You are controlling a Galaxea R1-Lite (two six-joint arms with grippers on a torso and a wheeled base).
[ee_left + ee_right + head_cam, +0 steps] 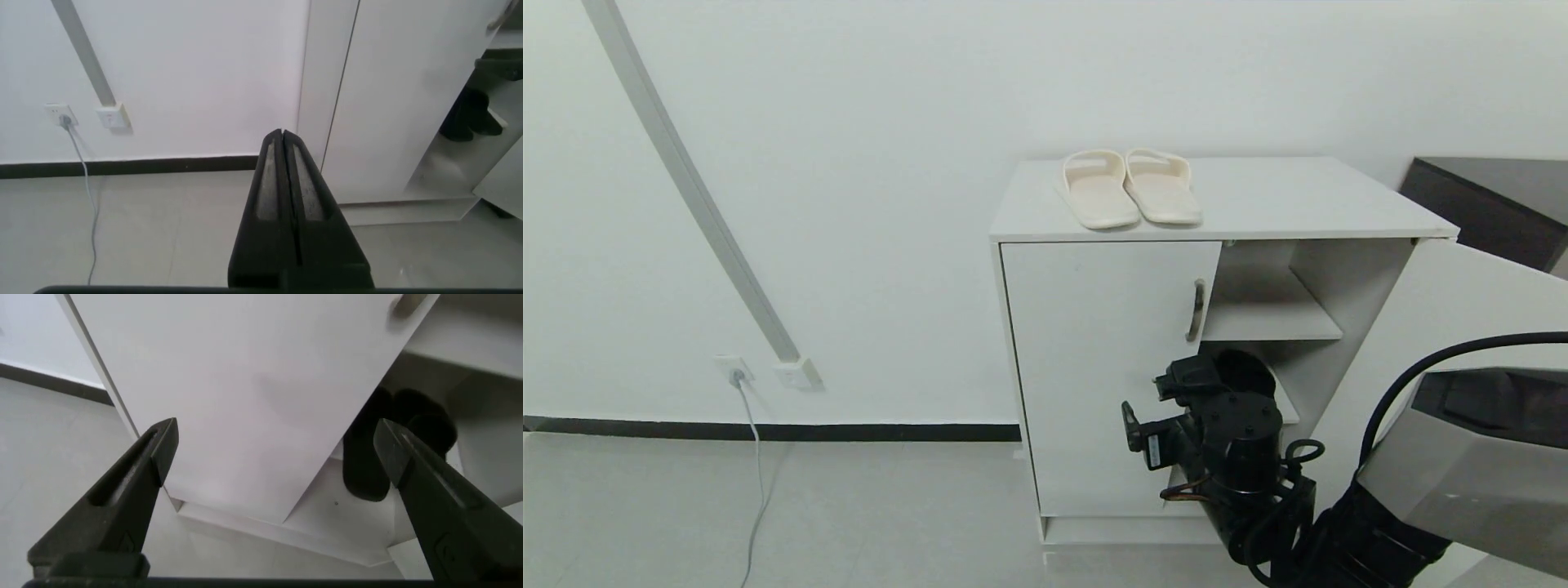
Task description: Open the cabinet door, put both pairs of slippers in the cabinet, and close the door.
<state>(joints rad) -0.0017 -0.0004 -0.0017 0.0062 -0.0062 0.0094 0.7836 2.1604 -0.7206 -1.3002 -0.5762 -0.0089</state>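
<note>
A white cabinet (1241, 196) stands against the wall with its left door (1103, 367) shut and its right door (1437, 310) swung open. A cream pair of slippers (1131, 186) lies side by side on the cabinet top. A black pair of slippers (392, 441) stands on the lower shelf inside, also seen as the black pair (472, 114) in the left wrist view. My right gripper (276, 429) is open in front of the left door's lower edge, short of the black pair, holding nothing. My left gripper (282, 139) is shut and empty, low over the floor left of the cabinet.
The left door has a metal handle (1196, 309) at its inner edge, and the upper shelf (1266, 314) is bare. A wall socket with a cable (737, 376) and a slanting grey conduit (686, 180) are on the left. Dark furniture (1494, 196) stands behind on the right.
</note>
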